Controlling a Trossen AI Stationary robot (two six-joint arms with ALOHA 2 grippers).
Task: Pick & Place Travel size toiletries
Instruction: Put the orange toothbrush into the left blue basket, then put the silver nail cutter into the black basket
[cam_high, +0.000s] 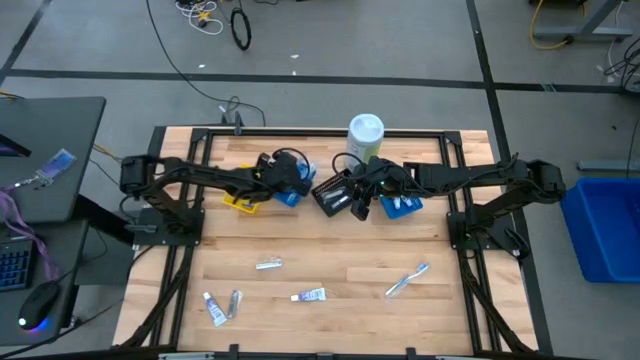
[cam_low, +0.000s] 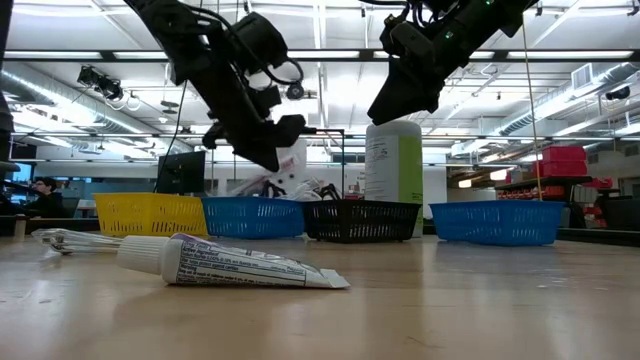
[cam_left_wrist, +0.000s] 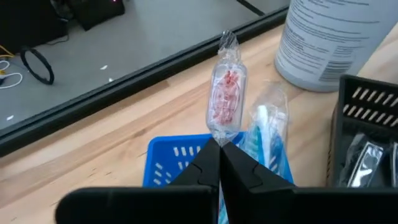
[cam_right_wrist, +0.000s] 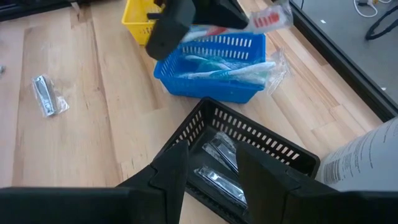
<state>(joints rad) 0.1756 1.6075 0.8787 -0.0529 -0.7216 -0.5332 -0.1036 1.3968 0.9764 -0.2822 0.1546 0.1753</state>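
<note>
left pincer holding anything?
Yes: the left pincer is shut on a wrapped toothbrush with red bristles, above the blue tray.

Four small trays line the table's far side: one yellow tray (cam_high: 243, 202), two blue trays (cam_high: 291, 194), one black tray (cam_high: 331, 196). One white-and-green canister (cam_high: 365, 136) stands behind them. Five loose toiletries (cam_high: 309, 295) lie scattered on the near boards.

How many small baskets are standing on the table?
4, in a row at the far side: a yellow basket, a blue basket, a black basket and another blue basket at the right end.
</note>
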